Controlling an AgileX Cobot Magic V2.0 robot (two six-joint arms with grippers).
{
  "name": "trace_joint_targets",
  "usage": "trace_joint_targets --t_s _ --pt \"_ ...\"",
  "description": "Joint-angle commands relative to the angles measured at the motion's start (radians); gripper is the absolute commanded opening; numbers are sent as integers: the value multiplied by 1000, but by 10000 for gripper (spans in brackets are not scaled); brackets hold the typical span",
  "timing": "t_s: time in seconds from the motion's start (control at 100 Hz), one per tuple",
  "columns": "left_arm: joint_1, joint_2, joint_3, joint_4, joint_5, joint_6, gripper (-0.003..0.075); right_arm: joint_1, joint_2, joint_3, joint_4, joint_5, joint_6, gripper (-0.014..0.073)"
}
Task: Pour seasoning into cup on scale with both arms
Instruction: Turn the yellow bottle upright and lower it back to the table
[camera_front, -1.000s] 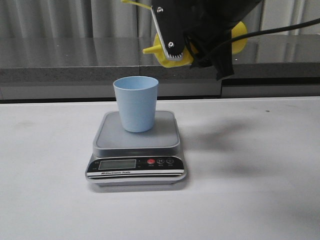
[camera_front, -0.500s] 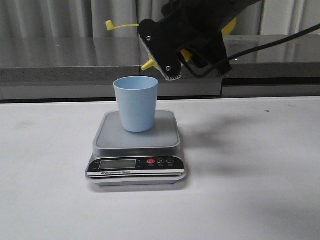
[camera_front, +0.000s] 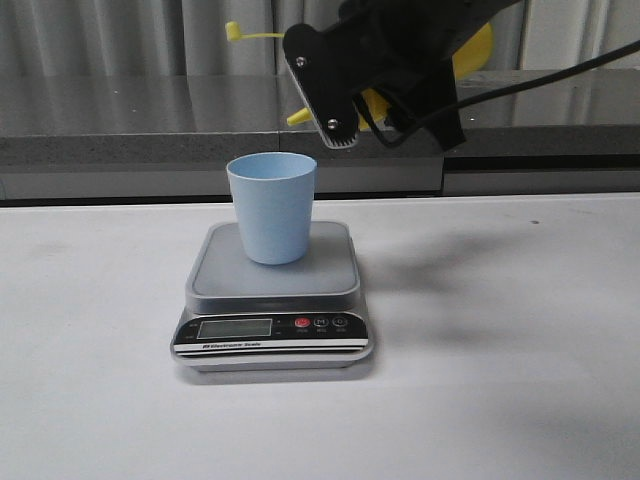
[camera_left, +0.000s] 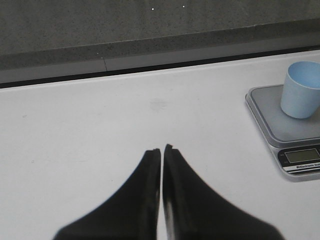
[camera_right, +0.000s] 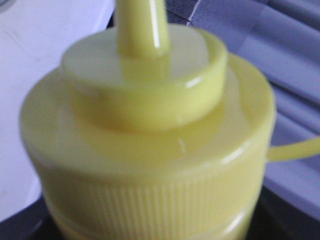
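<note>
The pale blue cup (camera_front: 272, 205) stands upright on the silver-grey scale (camera_front: 275, 290) at the table's middle. My right gripper (camera_front: 375, 85) is shut on the yellow seasoning bottle (camera_front: 476, 48) and holds it tilted on its side, high above and behind the cup's right rim. Its nozzle (camera_front: 298, 118) points left and the cap strap (camera_front: 250, 33) sticks out to the left. The bottle's top fills the right wrist view (camera_right: 150, 150). My left gripper (camera_left: 161, 149) is shut and empty over bare table, with the cup (camera_left: 301, 90) and scale (camera_left: 272, 125) off to its side.
A dark grey ledge (camera_front: 120, 150) runs along the table's back edge, with grey curtains behind it. A black cable (camera_front: 560, 68) hangs from the right arm. The scale's display (camera_front: 235, 327) and red button (camera_front: 301, 323) face the front.
My right gripper has rotated with the bottle. The nozzle dipped toward the cup, then rose a little; the cap strap swung left. The cup, scale and left gripper have not moved.
</note>
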Motion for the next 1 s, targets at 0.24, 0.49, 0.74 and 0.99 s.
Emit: trace_joint_targets --t_s 0.24,0.49,0.74,0.99 --pt "1 11 -24 4 -67 -10 10 -99 -201 -24 486 -178 77 66" --pt "1 11 -24 4 -67 -10 10 -248 -298 86 844 -417 76 66" --pt "1 11 -24 4 -67 -10 10 -348 -325 302 1179 -794 76 66" --pt "1 11 -24 4 -67 -10 10 -385 -280 489 1354 -1152 76 66"
